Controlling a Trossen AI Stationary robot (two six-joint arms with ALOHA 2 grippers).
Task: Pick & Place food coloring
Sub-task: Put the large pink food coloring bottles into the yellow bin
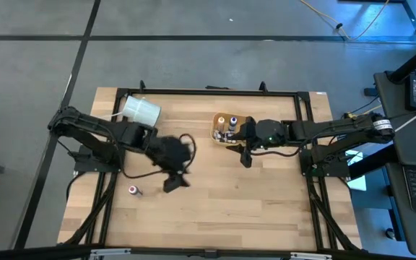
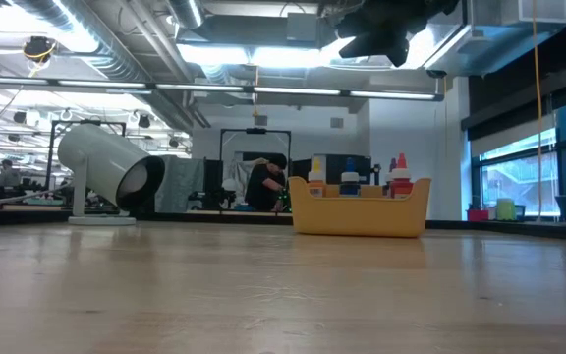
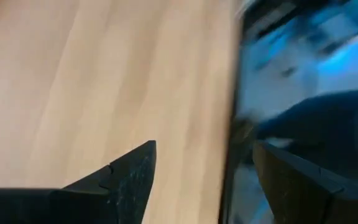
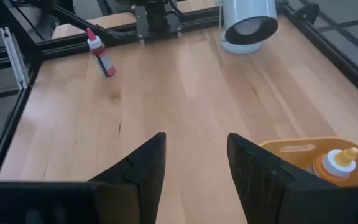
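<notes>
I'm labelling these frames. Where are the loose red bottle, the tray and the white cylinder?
Red bottle point(image 4: 100, 55): right wrist view, on its red body.
Tray point(image 2: 360, 218): low view, on its front wall.
White cylinder point(image 1: 141, 110): high view, on its side.

My left arm reaches in from the frame's left, its tool point(image 1: 173, 180) at lower centre-left, fingers point(image 3: 129, 180) spread wide, holding nothing. My right arm extends from the right edge, its tool point(image 1: 245, 159) near centre, fingers point(image 4: 143, 169) parted, empty.
</notes>
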